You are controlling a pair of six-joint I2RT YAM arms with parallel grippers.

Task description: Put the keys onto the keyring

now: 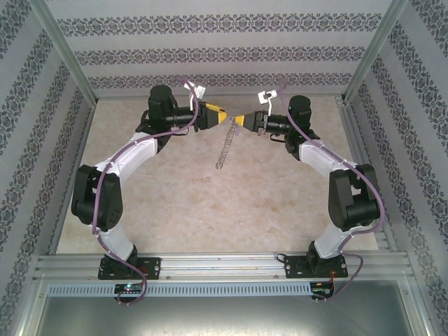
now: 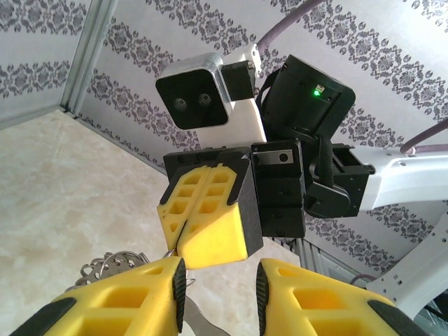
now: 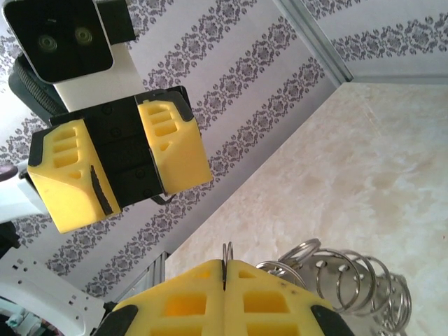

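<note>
Silvery loops of the keyring [image 1: 224, 150] dangle in the air above the beige table [image 1: 280, 199], hanging from the spot where the two arms meet tip to tip. The right gripper [image 3: 224, 269] has its yellow jaws pressed tight together, and a thin metal wire [image 3: 226, 252] pokes up from the seam. It is probably part of the keyring, though the join itself is hidden. The rest of the loops hang just beside that gripper. The left gripper [image 2: 220, 283] faces it with jaws spread and a clear gap between them. The rings sit just behind one of its jaws.
</note>
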